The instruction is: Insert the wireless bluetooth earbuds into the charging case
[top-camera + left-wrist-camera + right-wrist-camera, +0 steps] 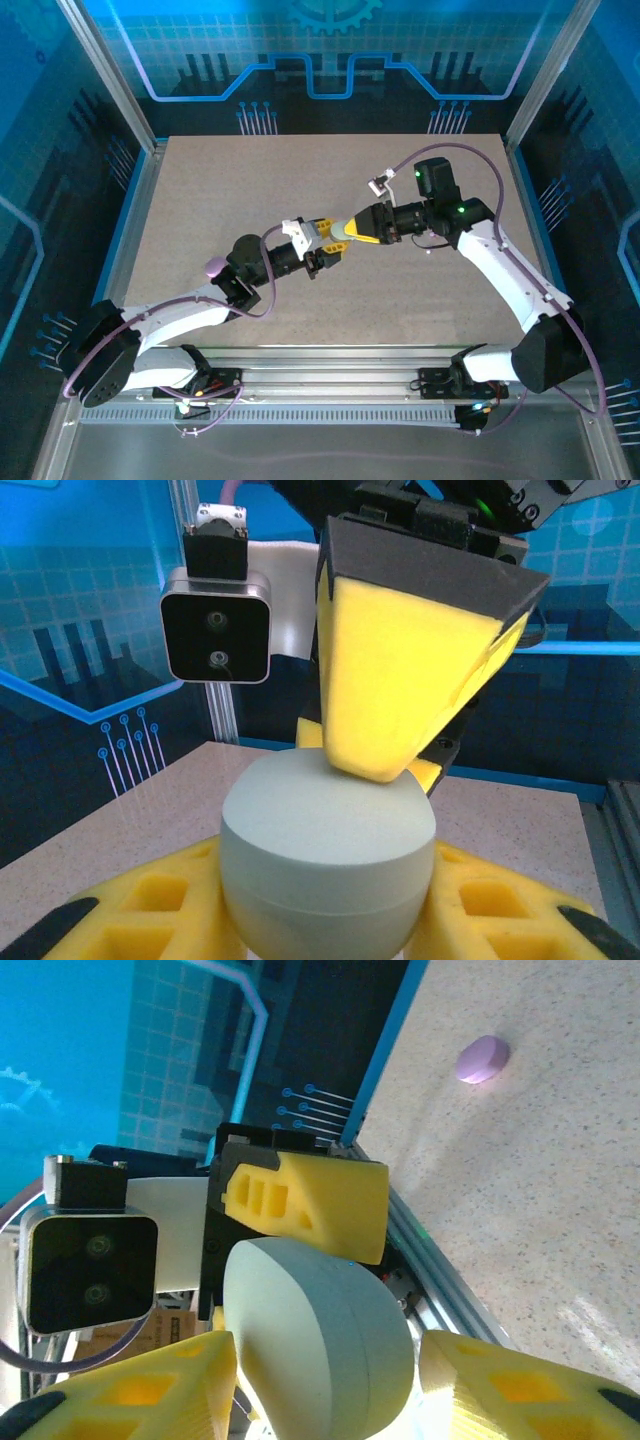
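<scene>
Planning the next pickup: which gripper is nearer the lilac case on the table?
Left. The lilac case lies behind the left gripper, by its arm; the right gripper sits beyond, farther right.

Smooth matt plastic case (pixel 328 850), yellow gripper fingers with large hollow openings, speckled matt table (pixel 520 1160).

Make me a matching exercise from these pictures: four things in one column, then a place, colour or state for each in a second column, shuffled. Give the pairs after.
Column one
1. green case
2. purple case
3. left gripper
4. table

Column two
A. speckled beige
B. lying on the table
C. shut on the green case
D. held up off the table

Pairs: 1-D, 2-B, 3-C, 4-A
</scene>
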You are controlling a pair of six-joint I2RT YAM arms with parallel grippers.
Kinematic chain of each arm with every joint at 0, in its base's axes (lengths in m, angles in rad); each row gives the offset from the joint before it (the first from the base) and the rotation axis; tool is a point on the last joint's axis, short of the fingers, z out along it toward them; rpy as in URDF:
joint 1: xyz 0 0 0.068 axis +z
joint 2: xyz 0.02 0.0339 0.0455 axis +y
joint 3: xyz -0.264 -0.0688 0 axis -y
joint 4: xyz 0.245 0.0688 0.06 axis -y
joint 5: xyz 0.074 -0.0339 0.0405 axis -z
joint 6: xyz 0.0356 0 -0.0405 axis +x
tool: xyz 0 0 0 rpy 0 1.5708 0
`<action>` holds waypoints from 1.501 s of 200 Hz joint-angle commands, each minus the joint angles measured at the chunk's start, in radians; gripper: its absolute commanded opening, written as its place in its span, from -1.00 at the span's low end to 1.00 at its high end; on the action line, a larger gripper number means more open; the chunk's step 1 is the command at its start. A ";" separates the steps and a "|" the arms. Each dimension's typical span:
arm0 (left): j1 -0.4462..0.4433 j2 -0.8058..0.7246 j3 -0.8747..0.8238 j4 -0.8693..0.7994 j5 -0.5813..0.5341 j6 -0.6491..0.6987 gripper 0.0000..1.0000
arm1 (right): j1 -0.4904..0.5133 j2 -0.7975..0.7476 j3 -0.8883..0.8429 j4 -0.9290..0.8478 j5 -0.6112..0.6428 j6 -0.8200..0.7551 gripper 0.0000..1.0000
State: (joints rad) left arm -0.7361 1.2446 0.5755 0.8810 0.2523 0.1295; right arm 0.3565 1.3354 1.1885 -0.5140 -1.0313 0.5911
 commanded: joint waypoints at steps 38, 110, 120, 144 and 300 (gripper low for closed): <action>-0.002 0.001 0.033 0.061 0.028 -0.022 -0.24 | -0.013 0.034 -0.024 0.085 -0.117 0.044 -0.16; 0.000 -0.006 0.023 0.030 -0.001 0.002 -0.15 | -0.021 0.042 -0.026 0.099 -0.071 0.073 -0.69; -0.002 -0.010 0.023 0.018 -0.008 0.007 -0.13 | -0.025 0.041 -0.030 0.113 -0.070 0.086 -0.74; -0.001 -0.014 0.023 -0.014 -0.026 0.021 0.01 | -0.030 0.031 -0.036 0.135 -0.048 0.099 -0.80; 0.013 -0.154 0.059 -0.383 -0.496 -0.095 0.60 | -0.183 0.012 -0.182 0.117 0.408 0.164 -0.79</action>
State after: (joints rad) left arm -0.7341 1.1175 0.5766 0.6640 -0.0452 0.1482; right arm 0.1898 1.3170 1.0206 -0.3485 -0.7681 0.7601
